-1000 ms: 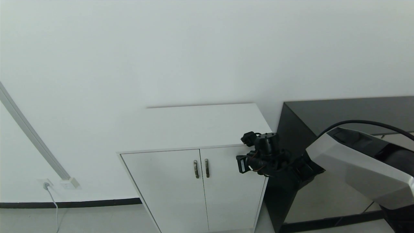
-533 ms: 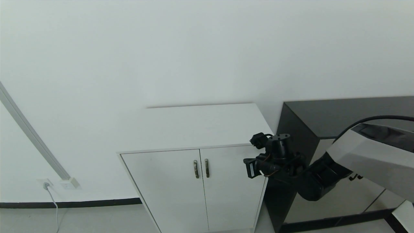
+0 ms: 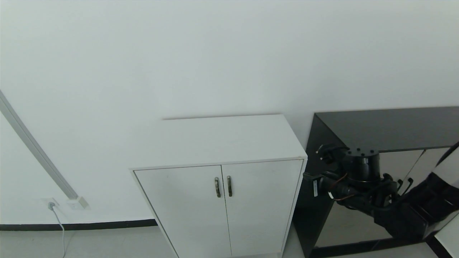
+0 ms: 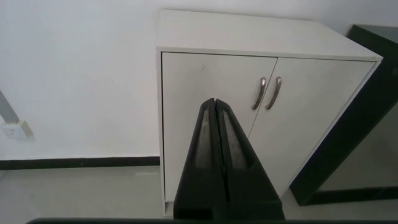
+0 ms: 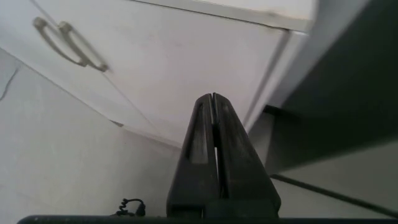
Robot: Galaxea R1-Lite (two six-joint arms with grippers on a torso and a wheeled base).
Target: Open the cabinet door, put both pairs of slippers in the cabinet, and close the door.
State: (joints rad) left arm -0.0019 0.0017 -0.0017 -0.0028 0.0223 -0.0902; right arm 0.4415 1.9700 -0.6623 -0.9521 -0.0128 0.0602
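White cabinet (image 3: 218,143) against the wall, both doors shut | left gripper (image 4: 214,106) before the cabinet's front, apart from it, fingers pressed together, holding nothing | metal handles (image 3: 229,186) at the cabinet's middle seam: probably stiff and smooth, door light; hook one mid-bar | right gripper (image 5: 212,99) just beside the cabinet's right edge, closed, empty
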